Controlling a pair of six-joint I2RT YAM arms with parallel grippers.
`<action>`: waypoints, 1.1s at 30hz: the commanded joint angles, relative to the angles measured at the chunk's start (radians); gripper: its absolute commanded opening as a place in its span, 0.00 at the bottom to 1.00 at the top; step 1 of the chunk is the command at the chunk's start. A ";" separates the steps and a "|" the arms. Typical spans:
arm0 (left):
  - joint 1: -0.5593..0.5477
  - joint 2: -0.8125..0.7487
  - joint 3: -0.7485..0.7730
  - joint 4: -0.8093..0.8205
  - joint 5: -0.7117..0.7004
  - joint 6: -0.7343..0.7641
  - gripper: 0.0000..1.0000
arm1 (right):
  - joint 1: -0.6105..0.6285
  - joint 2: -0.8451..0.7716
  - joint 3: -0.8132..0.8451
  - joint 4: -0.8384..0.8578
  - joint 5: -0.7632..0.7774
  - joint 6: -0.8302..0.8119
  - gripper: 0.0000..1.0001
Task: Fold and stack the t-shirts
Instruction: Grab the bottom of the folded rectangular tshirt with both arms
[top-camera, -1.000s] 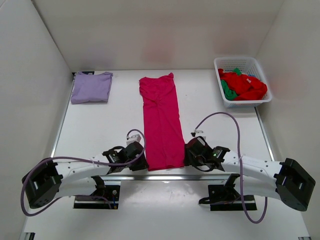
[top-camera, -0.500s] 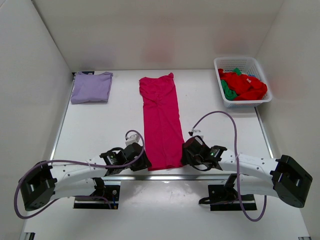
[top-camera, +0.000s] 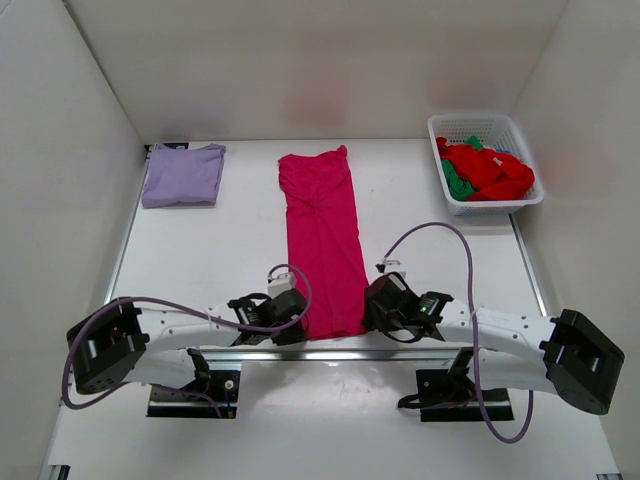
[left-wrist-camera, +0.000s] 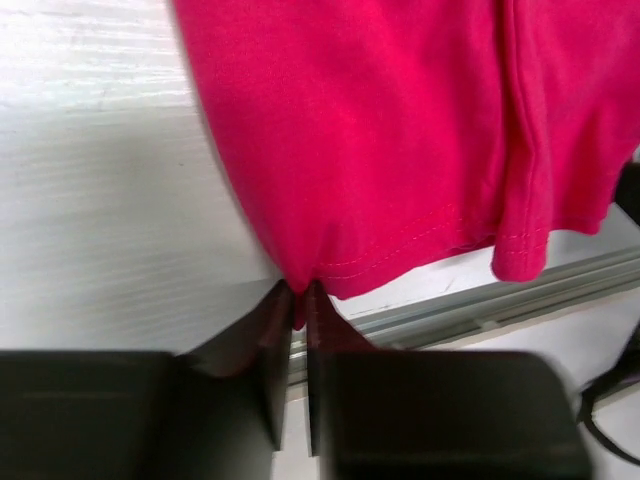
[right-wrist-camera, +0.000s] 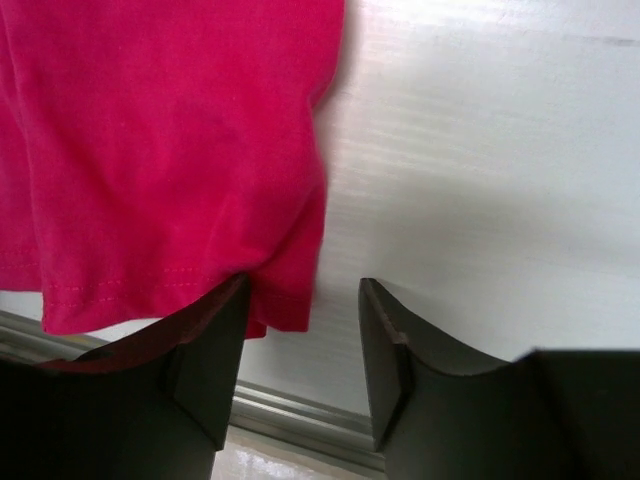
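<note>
A magenta-pink t-shirt (top-camera: 322, 240) lies as a long folded strip down the middle of the table. My left gripper (top-camera: 300, 329) is at its near left corner, and in the left wrist view that gripper (left-wrist-camera: 298, 292) is shut on the hem of the pink cloth (left-wrist-camera: 400, 140). My right gripper (top-camera: 368, 308) stands open at the near right corner; in the right wrist view it (right-wrist-camera: 303, 295) straddles the corner of the shirt (right-wrist-camera: 160, 150), one finger over the cloth, the other on bare table. A folded lavender t-shirt (top-camera: 183, 174) lies at the back left.
A white lattice basket (top-camera: 527, 200) at the back right holds red t-shirts (top-camera: 490, 170) and green cloth (top-camera: 455, 183). A metal rail (top-camera: 330, 352) runs along the table's near edge just in front of both grippers. White walls enclose the table on three sides.
My left gripper has slid right to the shirt's near left corner and closed on its hem. The right gripper edged slightly left and stays open at the right corner.
</note>
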 joint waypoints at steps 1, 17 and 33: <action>-0.024 0.018 0.013 -0.064 -0.039 -0.016 0.16 | 0.026 0.018 -0.006 -0.032 -0.003 0.035 0.44; 0.004 -0.098 -0.019 -0.124 -0.039 0.001 0.00 | 0.046 -0.029 -0.016 -0.076 -0.017 0.066 0.00; -0.080 -0.179 -0.021 -0.210 0.001 -0.035 0.00 | 0.186 -0.060 0.046 -0.191 -0.078 0.093 0.00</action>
